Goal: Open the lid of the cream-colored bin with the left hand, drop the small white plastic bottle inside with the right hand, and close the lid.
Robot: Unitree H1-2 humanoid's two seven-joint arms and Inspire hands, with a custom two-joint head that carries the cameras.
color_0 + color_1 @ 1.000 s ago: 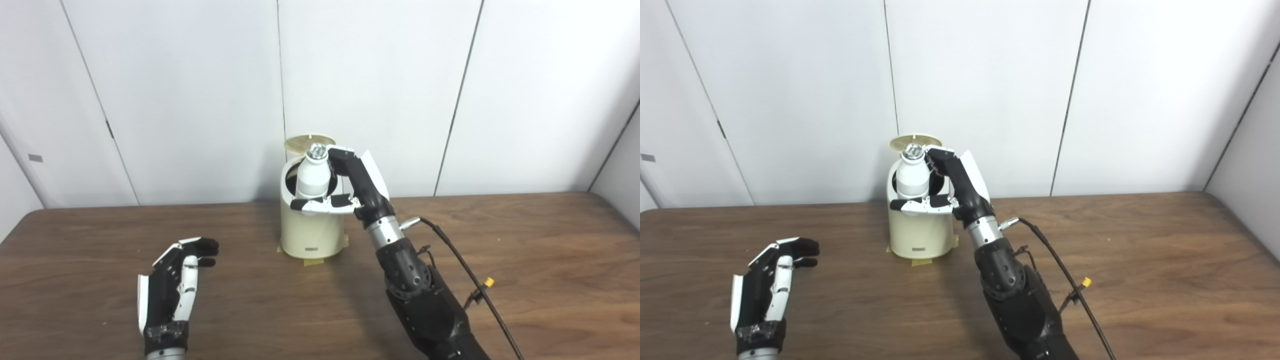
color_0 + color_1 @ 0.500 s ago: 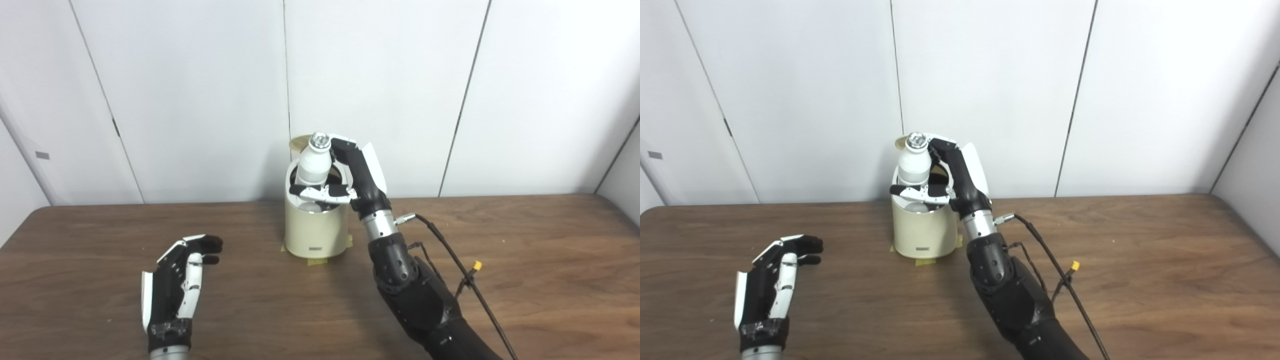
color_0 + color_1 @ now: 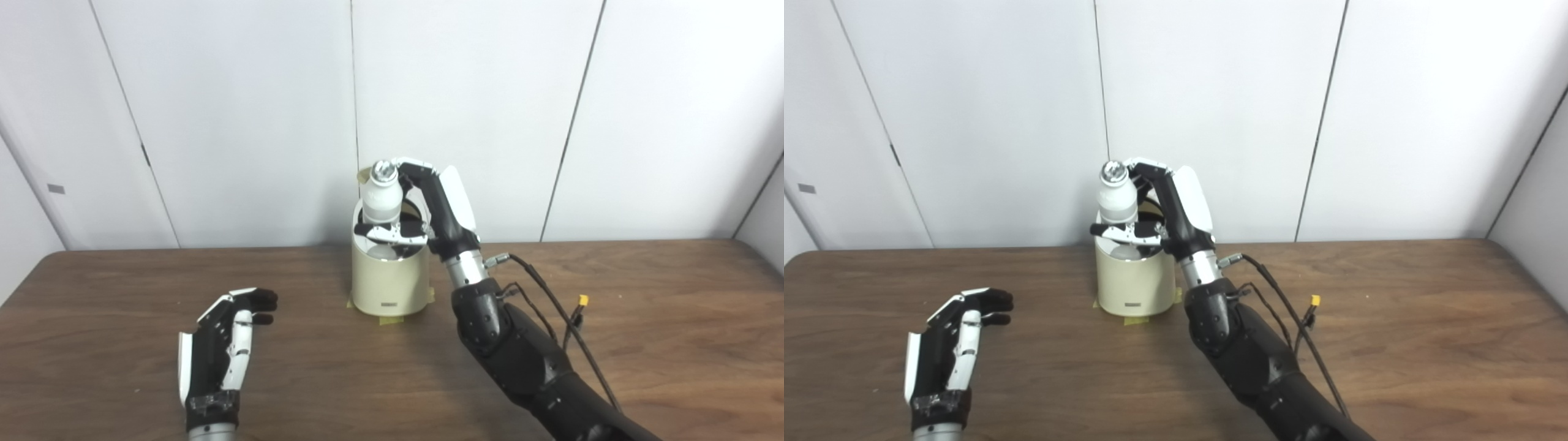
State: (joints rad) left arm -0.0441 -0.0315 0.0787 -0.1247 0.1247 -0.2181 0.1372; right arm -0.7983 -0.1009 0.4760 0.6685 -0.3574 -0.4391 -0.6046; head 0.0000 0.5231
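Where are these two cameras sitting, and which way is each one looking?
Left eye view: on the robot's head, looking down and forward at the table and the cream bin; both arms rise from the bottom edge.
Right eye view: beside it, slightly to the right, facing the same way; the bin sits further left in the picture.
Both share: the empty left hand, fingers curled, well above the table, and the right hand holding the white bottle over the bin.

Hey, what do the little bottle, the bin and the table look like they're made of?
The bottle looks like opaque white plastic, smooth with a soft sheen; its cap glints, perhaps foil or metallised plastic. The bin appears to be cream plastic or coated metal: even colour, faint gloss, no seams visible. The table shows brown wood grain, likely laminate or veneer with a low sheen.
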